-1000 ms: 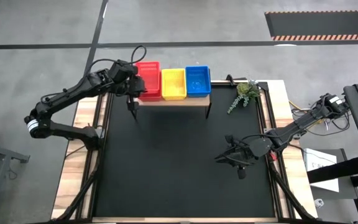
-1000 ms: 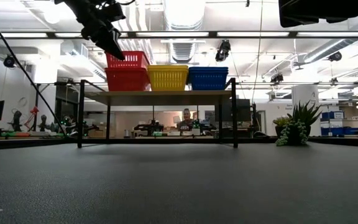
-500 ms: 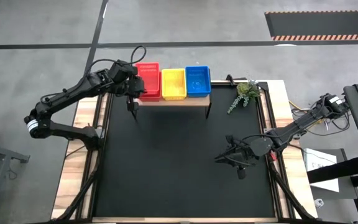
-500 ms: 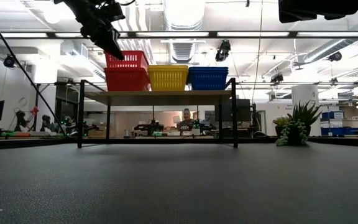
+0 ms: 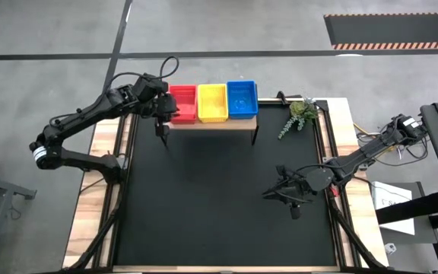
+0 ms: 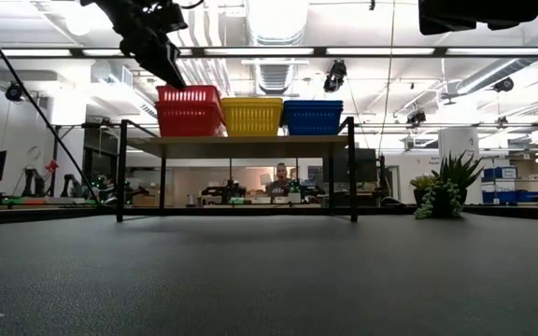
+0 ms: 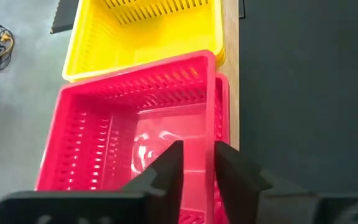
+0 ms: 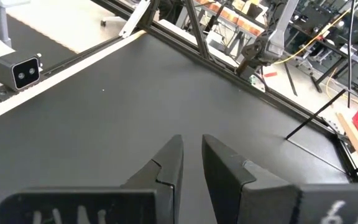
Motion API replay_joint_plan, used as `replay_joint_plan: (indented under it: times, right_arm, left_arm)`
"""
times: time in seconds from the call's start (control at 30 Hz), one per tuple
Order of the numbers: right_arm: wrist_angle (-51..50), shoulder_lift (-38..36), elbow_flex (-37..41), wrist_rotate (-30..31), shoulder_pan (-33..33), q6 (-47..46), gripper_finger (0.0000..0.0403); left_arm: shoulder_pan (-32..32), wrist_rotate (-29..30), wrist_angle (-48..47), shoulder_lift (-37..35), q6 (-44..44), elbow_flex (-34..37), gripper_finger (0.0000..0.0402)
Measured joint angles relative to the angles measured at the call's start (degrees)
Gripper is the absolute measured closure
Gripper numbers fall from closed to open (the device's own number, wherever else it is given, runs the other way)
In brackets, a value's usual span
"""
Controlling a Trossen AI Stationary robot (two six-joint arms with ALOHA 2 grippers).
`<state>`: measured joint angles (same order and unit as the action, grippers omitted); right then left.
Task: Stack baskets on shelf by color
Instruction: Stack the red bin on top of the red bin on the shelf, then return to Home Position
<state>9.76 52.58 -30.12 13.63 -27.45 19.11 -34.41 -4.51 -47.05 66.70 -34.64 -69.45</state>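
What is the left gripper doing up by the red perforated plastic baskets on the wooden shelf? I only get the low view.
Observer: In its wrist view the left gripper straddles the rim of the top red basket, fingers slightly apart with the rim between them.
Operator: Is that basket nested properly?
Observer: It sits inside another red basket, whose rim shows just outside it, next to the yellow plastic basket.
Operator: And the right arm?
Observer: From above, the right gripper waits over the right side of the black table, well away from the shelf, holding nothing.
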Motion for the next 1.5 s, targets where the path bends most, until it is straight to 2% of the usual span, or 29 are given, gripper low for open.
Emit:
replay_joint_plan:
  times: [0.17, 0.3, 0.4, 0.53, 0.67, 0.8, 0.87, 1.17, 1.37, 1.5]
  right_arm:
    - [-0.22, 0.00, 0.01, -0.02, -0.01, 0.04, 0.0351]
    - [-0.18, 0.00, 0.36, -0.62, 0.34, 1.25, 0.0351]
    - [3.60, 0.18, 1.71, -4.23, 2.14, 2.62, 0.0351]
    - [12.61, 1.69, 3.97, -14.29, 6.29, 4.04, 0.0351]
    - [20.63, 5.43, 5.15, -23.29, 11.13, 4.04, 0.0362]
    - [23.35, 8.16, 4.97, -24.58, 16.12, 6.24, 0.0379]
    - [23.30, 7.96, 4.71, -24.58, 18.94, 7.35, 0.0388]
    - [20.35, -2.70, 7.67, -25.65, 26.23, 6.29, 0.0394]
    - [10.23, -12.72, 9.58, -22.45, 26.65, 4.24, 0.0394]
    - [8.22, -19.36, 12.41, -21.47, 26.63, 3.99, 0.0394]
  left_arm:
    - [0.02, 0.00, -0.15, -1.40, -0.57, -0.21, 0.0293]
    - [0.63, -1.09, -2.82, -5.33, -0.57, -0.26, 0.0288]
    - [0.95, -5.02, -0.57, -10.05, 2.33, 1.80, 0.0288]
    - [3.96, -13.85, 14.59, -18.59, 9.25, 11.48, 0.0288]
    - [10.15, -15.11, 36.11, -26.04, 16.57, 27.44, 0.0288]
    - [15.10, -14.99, 54.96, -30.96, 20.86, 40.35, 0.0288]
    - [16.35, -14.95, 59.56, -32.77, 22.69, 44.68, 0.0288]
    - [17.35, -14.73, 61.57, -39.93, 25.20, 54.62, 0.0288]
    - [17.29, -14.71, 61.44, -44.37, 24.86, 58.23, 0.0288]
    - [17.29, -14.71, 61.24, -47.94, 25.15, 60.69, 0.0288]
